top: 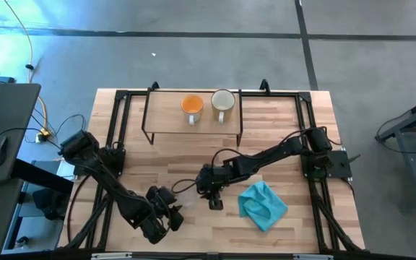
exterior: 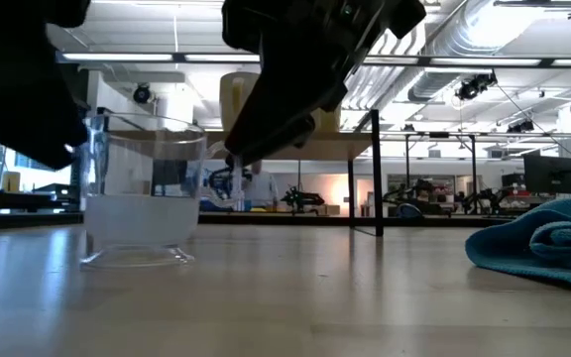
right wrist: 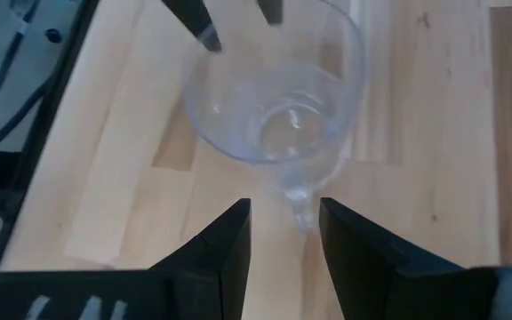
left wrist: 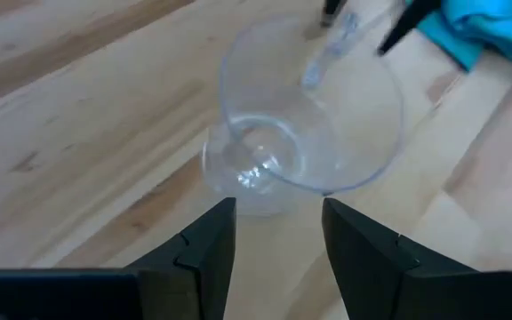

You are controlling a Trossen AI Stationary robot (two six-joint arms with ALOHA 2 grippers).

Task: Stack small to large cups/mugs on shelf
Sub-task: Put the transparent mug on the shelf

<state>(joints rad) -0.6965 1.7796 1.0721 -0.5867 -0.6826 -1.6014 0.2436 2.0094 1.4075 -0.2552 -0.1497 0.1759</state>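
Glass cup (top: 188, 189) stands on the table (top: 280, 144) between both grippers from above — orange mug (top: 192, 106) and cream mug (top: 223, 102) sit on the shelf (top: 166, 119). Level view: cup upright, teal cloth (exterior: 548, 248) well apart. Left gripper (left wrist: 278, 213), fingers parted, just beside the cup; right gripper (right wrist: 284, 213) likewise spread, empty.

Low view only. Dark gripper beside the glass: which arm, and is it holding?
Observer: Right gripper, open. The glass stands free, its handle pointing at the fingertips.
Operator: Left arm?
Observer: Left gripper faces the glass from the other side, open, with the glass ahead of its fingertips, not between them.
Operator: Shelf status?
Observer: Orange mug and white mug stand side by side on the shelf.
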